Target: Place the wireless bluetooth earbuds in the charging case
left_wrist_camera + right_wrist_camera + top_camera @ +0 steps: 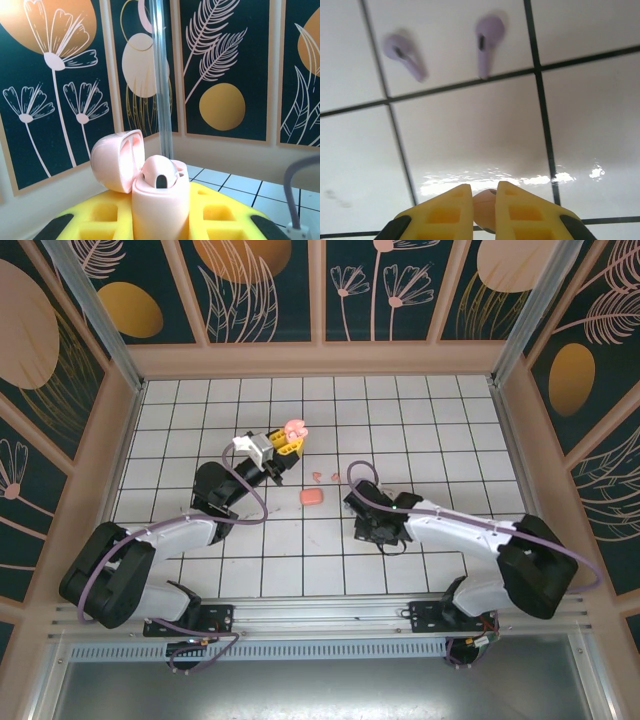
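The white tiled table with black grid lines (440,430) carries both arms. The left white-and-black arm (170,535) reaches toward the middle of the far half, and the right white-and-black arm (470,530) stretches left toward the centre.

The left gripper (160,220), with yellow honeycomb fingers, is clamped on the pale pink plastic charging case (160,200). It holds the case upright above the table with its hinged lid (117,160) swung open to the left. 1 pale pink earbud (160,172) sits in the top of the case.

The right gripper (484,192) hangs low over the tiles, its yellow fingers drawn narrow around a small pale pink rounded earbud (484,212).

Between the 2 grippers, a coral-red rounded object (313,497) lies on the table, too small to identify. Just beyond it lie 2 tiny coral-red earbuds (316,476), slightly apart.

2 purple stemmed earbuds (487,42) lie side by side on a tile ahead of the right gripper, not touching.
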